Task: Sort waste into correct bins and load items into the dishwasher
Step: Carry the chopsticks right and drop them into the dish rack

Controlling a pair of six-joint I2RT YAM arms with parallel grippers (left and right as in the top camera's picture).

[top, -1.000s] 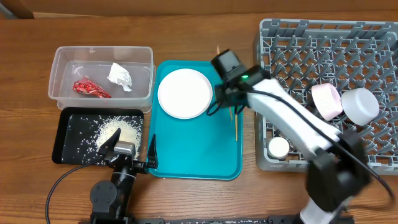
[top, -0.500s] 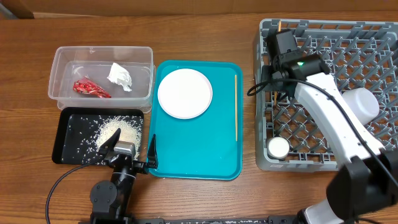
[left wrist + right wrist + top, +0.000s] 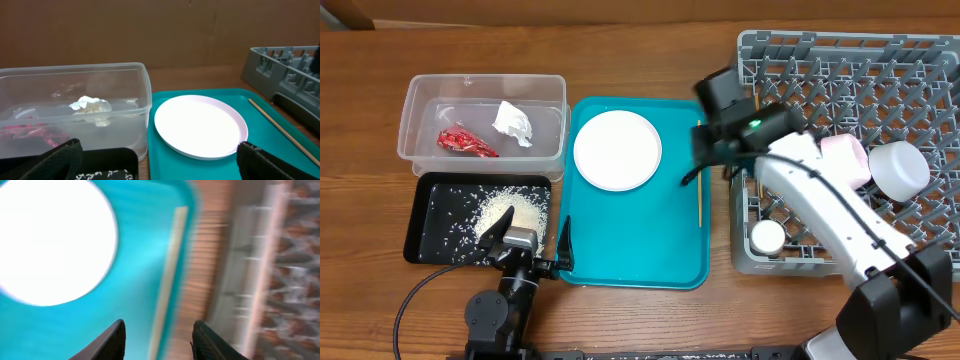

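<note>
Mostly done: one grey dish rack point(image 3: 840, 40) at 3 o'clock holds two bowls, pink point(image 3: 848, 160) and white point(image 3: 898, 168), plus one cup point(image 3: 767, 237). One teal tray point(image 3: 640, 240) at centre carries one plate point(image 3: 617, 150) and one chopstick point(image 3: 699, 195); a second chopstick is in the dish rack. One clear tub point(image 3: 485, 88) at 10 o'clock contains one wrapper point(image 3: 465, 142) and one tissue point(image 3: 513, 122). One black tray point(image 3: 430, 215) at 8 o'clock holds rice point(image 3: 510, 208). The right gripper point(image 3: 159, 330) hovers, jaws apart, over the chopstick. The left gripper point(image 3: 157, 147) rests spread and empty at 7 o'clock.

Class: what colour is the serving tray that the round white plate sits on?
The serving tray is teal, seen best in the overhead view.
</note>
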